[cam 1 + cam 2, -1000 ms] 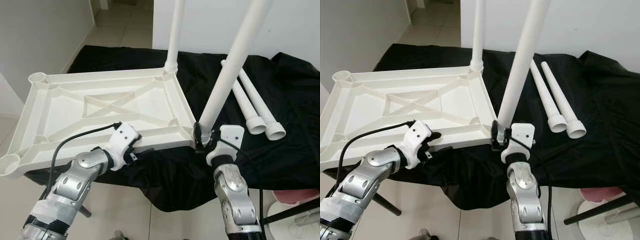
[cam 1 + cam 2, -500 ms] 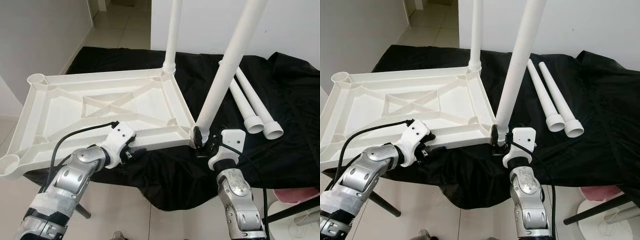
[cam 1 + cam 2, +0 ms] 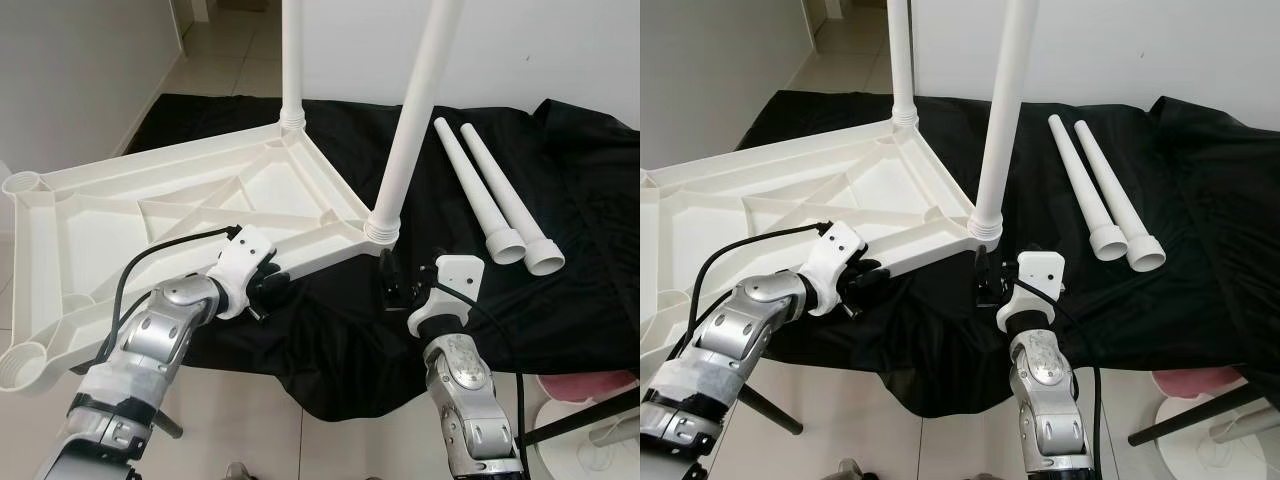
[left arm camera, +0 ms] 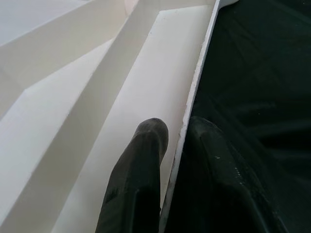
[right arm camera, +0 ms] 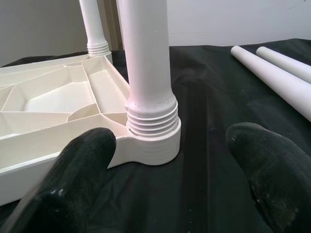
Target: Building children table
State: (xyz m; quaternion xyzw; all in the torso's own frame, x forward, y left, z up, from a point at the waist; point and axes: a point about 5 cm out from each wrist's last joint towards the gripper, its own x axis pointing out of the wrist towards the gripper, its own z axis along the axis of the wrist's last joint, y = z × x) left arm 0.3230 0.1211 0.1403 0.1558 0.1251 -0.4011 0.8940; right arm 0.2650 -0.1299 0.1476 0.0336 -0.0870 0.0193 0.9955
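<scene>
**A:** Where's your tabletop?

**B:** The white tabletop (image 3: 150,215) lies upside down on the black-draped surface (image 3: 580,250), its left end hanging past the edge. Your left pincer (image 3: 268,285) pinches its near rim, one finger (image 4: 138,184) on each side.

**A:** And your right one?

**B:** Your right pincer (image 3: 392,288) sits spread apart, just short of the near leg (image 3: 410,120), touching nothing. That leg and the far leg (image 3: 292,60) stand upright in corner sockets. Two loose legs (image 3: 495,200) lie side by side further right.
</scene>
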